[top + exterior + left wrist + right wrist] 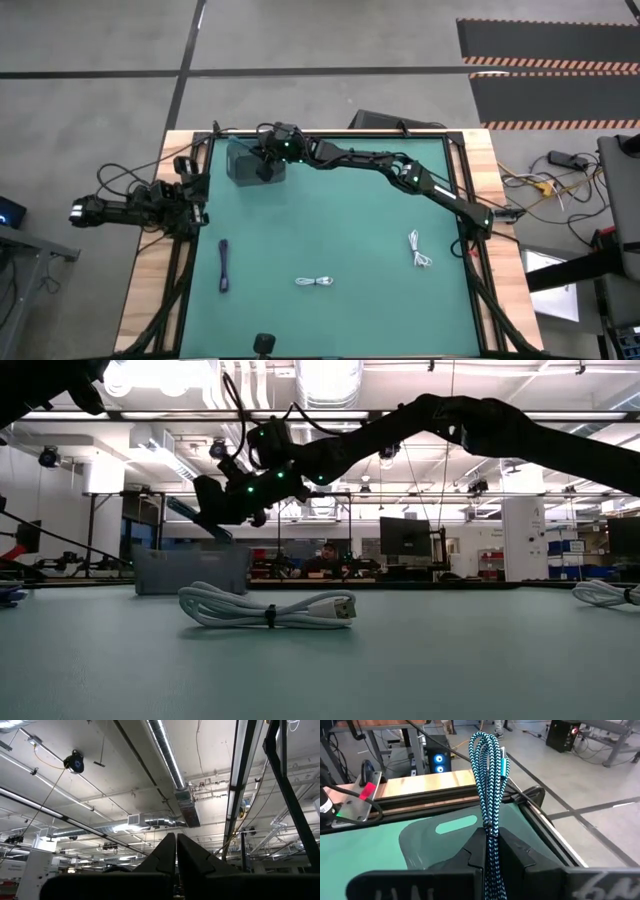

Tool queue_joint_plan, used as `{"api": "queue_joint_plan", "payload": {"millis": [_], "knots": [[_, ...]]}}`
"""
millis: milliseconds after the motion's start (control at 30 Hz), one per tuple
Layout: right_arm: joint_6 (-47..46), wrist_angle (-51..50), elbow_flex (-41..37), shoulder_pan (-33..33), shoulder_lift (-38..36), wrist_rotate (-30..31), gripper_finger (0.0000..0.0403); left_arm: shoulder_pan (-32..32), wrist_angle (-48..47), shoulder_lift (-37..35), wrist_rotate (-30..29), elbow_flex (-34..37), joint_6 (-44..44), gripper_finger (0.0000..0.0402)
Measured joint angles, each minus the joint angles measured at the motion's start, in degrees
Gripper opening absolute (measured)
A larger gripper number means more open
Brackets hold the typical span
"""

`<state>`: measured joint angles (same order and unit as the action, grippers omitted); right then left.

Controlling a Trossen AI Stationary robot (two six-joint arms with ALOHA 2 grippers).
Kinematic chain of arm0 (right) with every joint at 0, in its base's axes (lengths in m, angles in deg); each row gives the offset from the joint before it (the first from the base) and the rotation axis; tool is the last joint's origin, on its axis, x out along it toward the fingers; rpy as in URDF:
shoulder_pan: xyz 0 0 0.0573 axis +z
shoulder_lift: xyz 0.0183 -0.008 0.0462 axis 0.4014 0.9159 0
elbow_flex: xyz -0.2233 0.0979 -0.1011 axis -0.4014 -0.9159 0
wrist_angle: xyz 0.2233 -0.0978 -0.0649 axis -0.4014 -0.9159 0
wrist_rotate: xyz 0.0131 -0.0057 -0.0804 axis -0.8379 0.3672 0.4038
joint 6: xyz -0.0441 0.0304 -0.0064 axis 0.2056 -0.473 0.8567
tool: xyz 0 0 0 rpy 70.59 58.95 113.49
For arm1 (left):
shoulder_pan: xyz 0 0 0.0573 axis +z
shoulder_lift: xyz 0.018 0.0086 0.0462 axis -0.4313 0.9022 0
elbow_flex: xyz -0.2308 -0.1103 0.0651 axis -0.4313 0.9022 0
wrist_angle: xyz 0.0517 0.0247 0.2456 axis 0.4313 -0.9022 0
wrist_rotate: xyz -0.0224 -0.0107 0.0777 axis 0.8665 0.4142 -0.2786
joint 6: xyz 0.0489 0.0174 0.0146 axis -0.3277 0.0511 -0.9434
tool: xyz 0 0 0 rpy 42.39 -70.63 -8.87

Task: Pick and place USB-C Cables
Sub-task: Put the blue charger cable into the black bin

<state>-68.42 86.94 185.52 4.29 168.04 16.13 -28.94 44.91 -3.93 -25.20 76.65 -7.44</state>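
My right gripper (268,170) reaches to the table's far left and hovers over the dark grey box (252,163), shut on a dark braided USB-C cable (487,780). In the low view that cable (198,518) slants above the box (190,570). A second dark cable (223,266) lies straight on the mat near the left. One white looped cable (314,282) lies near the front middle, another (419,248) toward the right. My left gripper (176,842) is shut, parked off the table's left edge and pointing up at the ceiling. My right gripper pinches the braided cable bundle between its two fingers (470,852), which lie along the bundle. The cable's looped end (485,742) sticks out well past the fingertips. The bundle is lifted clear, slanting down over the box.
The box stands at the far left of the green mat (340,230). The right arm (400,172) stretches across the far side of the table. Wooden borders (150,290) frame the mat. In the low view the white cable (268,607) lies in the foreground.
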Motion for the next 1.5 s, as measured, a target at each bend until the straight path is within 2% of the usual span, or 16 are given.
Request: {"api": "queue_joint_plan", "payload": {"millis": [467, 1500], "knots": [[-1.5, -7.7, -0.1, 0.0, 0.0, 0.1, 0.0022, 0.0, 0.0, 0.0, 0.0, 0.0, 0.0, 0.0001], [-1.0, -8.5, -0.1, 0.0, -0.1, 0.0, 0.0024, 0.0, 0.0, 0.0, 0.0, 0.0, 0.0, 0.0001]]}}
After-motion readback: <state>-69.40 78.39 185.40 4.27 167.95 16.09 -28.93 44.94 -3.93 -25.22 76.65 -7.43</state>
